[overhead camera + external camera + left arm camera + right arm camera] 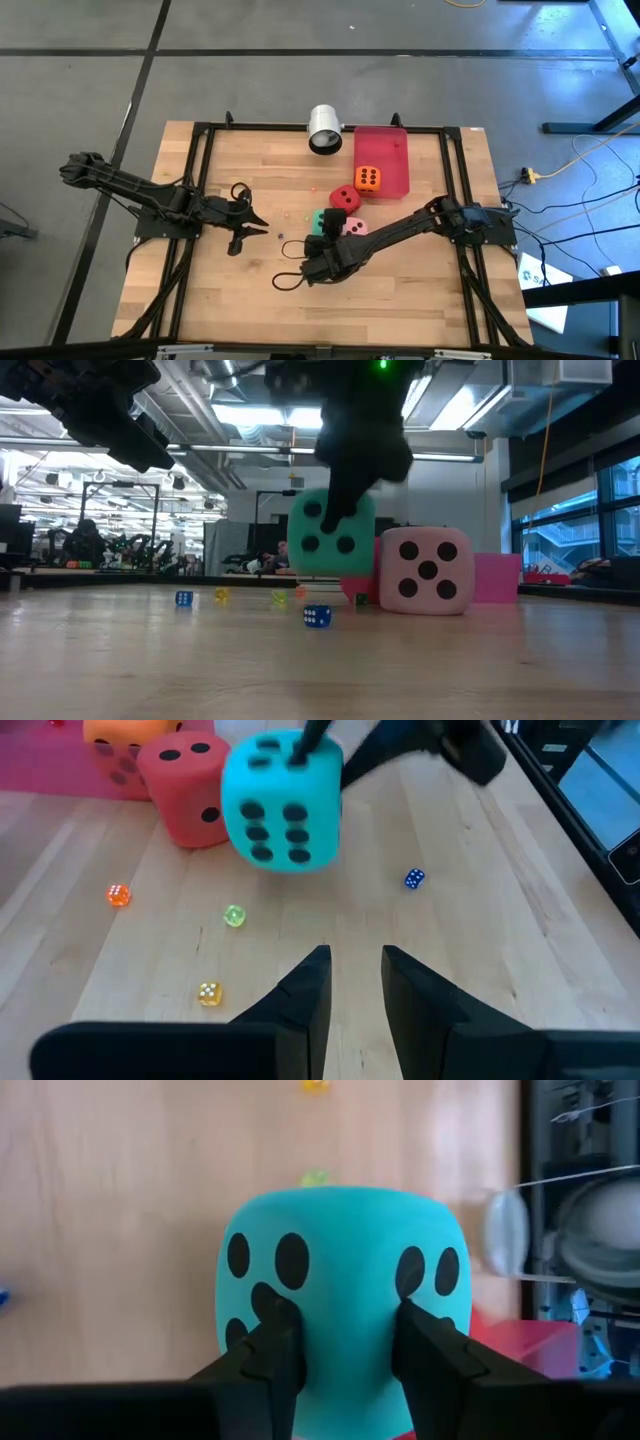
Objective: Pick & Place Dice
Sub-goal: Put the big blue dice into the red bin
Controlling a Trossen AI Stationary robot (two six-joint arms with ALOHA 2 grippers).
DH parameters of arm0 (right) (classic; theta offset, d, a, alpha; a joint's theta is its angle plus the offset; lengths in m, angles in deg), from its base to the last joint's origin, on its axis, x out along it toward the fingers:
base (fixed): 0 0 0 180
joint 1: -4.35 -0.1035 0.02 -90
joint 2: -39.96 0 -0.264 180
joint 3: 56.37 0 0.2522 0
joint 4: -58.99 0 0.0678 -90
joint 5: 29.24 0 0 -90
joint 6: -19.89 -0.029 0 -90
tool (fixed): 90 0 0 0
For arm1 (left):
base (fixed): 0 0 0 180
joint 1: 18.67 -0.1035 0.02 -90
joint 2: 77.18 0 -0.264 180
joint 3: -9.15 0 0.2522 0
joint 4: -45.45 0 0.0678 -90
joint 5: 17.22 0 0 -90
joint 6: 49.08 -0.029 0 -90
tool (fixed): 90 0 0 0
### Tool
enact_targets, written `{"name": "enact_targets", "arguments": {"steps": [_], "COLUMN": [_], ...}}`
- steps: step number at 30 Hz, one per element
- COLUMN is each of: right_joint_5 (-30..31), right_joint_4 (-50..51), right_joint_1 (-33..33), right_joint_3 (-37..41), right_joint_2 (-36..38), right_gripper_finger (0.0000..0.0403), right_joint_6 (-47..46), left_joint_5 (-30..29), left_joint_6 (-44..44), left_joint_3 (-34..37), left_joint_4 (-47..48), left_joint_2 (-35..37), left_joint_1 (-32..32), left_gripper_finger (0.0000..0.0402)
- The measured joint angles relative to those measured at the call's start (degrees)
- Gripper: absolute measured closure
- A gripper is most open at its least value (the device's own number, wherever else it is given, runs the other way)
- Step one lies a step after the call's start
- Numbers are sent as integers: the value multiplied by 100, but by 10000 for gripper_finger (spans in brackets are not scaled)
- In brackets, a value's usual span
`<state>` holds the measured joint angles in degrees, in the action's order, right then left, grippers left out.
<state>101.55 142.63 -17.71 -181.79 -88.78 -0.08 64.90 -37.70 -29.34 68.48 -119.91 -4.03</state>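
The green die (340, 1300) looks soft and light, dented where the right claw (335, 1345) pinches opposite faces, lifted off the desk (400, 290) just beside the pink die (428, 570). Left claw (350, 980), fingers slightly apart, waits nearby.

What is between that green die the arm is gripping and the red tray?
The red die sits between the green die, held by the right gripper, and the red tray. The pink die lies right beside it.
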Motion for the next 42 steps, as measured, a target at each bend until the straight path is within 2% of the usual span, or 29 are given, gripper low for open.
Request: {"name": "enact_targets", "arguments": {"steps": [6, 17, 36, 42], "right_joint_5": [380, 1305, 1473, 1402], "right_joint_4": [307, 2030, 1948, 1712], "right_joint_1": [0, 160, 1914, 2131], "right_joint_3": [-4, -9, -8, -2], "right_joint_2": [413, 1161, 1661, 2371], "right_gripper_finger": [272, 272, 278, 278], "right_joint_6": [-53, -685, 885, 826], "left_joint_5": [0, 0, -24, -22], "left_joint_6": [0, -2, -151, -151], "left_joint_3": [0, -2, -2, -2], "left_joint_4": [-2, 0, -26, -6], "left_joint_2": [-2, -1, 0, -2], "left_joint_1": [0, 0, -5, -3], "left_gripper_finger": [318, 318, 318, 318]}}
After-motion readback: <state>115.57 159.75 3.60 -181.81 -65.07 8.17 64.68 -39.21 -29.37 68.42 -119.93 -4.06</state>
